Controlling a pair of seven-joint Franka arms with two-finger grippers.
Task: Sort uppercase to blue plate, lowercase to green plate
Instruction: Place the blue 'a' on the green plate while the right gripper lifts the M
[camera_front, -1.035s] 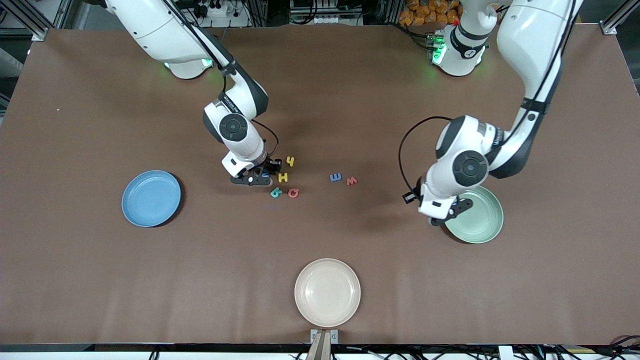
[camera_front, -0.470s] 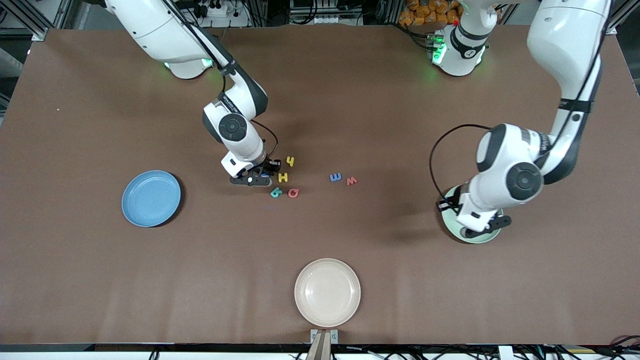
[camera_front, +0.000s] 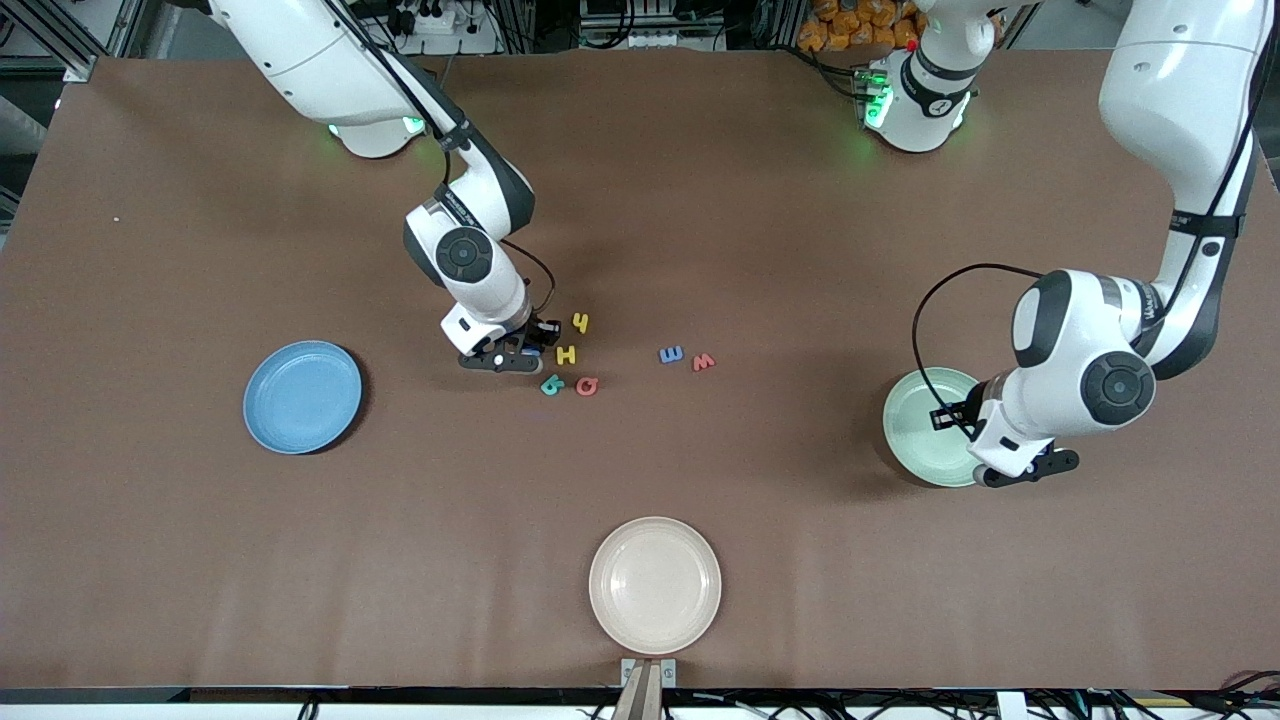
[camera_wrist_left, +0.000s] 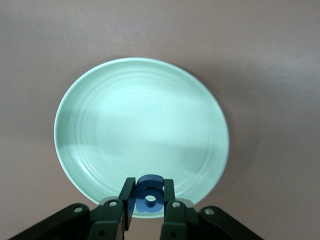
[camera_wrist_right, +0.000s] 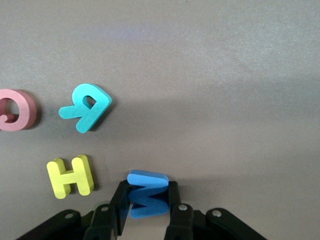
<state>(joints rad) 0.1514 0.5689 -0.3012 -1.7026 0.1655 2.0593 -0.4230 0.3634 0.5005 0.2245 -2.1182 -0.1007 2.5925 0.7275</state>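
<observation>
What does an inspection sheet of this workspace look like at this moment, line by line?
Surface: brown table, flat and covered.
Job's things: blue plate and green plate both hold nothing. Yellow H, yellow h, teal R, red Q, blue m, red w lie mid-table.
Clutter: cream plate, nearest the front camera.
Grippers: left gripper shut on blue g over the green plate's rim; right gripper down at the table, fingers around blue M.
Cables: black loop at the left wrist.
Surroundings: frame rails, wiring past the table edge.
</observation>
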